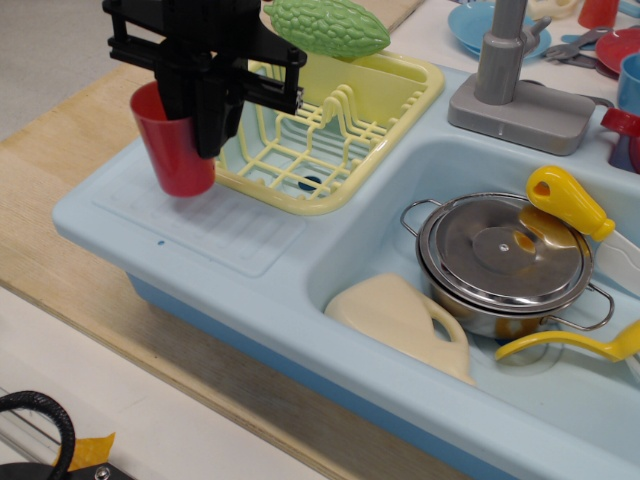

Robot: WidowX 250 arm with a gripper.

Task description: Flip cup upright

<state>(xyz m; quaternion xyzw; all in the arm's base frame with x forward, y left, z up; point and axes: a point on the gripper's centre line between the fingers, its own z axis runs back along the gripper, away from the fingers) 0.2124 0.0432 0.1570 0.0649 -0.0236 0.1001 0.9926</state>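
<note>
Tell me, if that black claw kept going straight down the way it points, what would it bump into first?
Probably the ribbed drainboard of the blue sink. The gripper points downward holding the upright red cup, whose base looks at or just above that surface; depth is unclear.

The black arm comes down from the top edge of the view, over the tabletop's far left corner. Its claw (196, 125) points straight down — wrist vertical, the cross-shaped black frame level above it. The fingers (215, 118) are closed on the rim of the red cup (172, 150), one dark finger running down the cup's right side — the cup upright, mouth up.
</note>
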